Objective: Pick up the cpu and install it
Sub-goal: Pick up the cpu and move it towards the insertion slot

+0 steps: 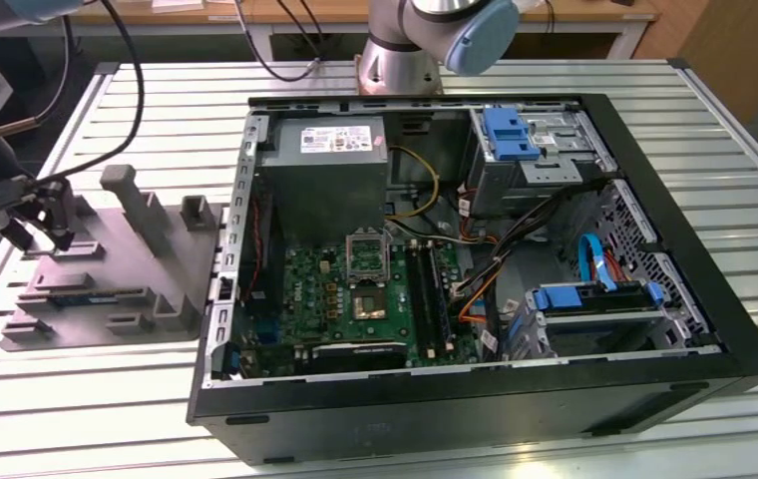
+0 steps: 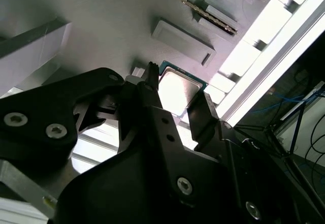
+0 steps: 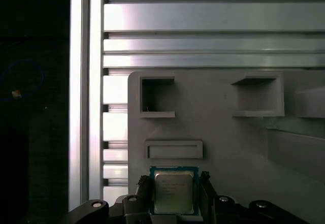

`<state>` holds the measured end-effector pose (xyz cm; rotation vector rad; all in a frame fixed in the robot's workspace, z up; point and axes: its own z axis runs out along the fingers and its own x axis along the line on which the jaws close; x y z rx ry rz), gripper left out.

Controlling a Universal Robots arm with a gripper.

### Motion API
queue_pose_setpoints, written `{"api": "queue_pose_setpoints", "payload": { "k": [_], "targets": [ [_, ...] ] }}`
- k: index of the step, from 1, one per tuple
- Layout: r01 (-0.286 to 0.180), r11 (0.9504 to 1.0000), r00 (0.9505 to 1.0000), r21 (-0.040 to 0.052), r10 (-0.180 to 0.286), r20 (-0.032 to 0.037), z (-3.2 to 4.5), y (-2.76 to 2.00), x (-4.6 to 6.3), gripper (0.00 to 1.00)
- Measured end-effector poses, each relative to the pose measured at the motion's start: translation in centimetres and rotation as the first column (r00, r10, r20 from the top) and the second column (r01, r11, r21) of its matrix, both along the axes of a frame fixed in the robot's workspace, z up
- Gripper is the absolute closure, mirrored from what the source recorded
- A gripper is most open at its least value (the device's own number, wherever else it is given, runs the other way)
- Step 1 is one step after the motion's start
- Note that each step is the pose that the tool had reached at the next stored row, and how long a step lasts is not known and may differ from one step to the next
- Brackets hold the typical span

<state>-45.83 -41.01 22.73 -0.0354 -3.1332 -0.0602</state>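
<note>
Exterior view: gripper (image 1: pixel 40 238) working at the grey tray (image 1: pixel 153 289), on that view's left.
In both wrist views its fingers (image 3: pixel 143 189) are clamping the cpu (image 3: pixel 173 192) by two opposite edges, probably sparing its top; the chip is sitting at the tray's end farthest from the computer case (image 1: pixel 486 399), which is housing the black socket (image 1: pixel 370 304).

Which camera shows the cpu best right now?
The first wrist view: the cpu faces it squarely, top plainly visible. The second wrist view sees it obliquely, glare-washed. Exterior view: too small to tell, at the tool.
</note>
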Motion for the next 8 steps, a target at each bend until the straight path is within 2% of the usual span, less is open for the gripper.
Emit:
{"api": "queue_pose_setpoints", "payload": {
  "k": [8],
  "targets": [
    [0.0, 1.0, 1.0, -0.0001, 0.0, -0.0001, 0.52, 0.0, 0.0, 0.53]
  ]
}}
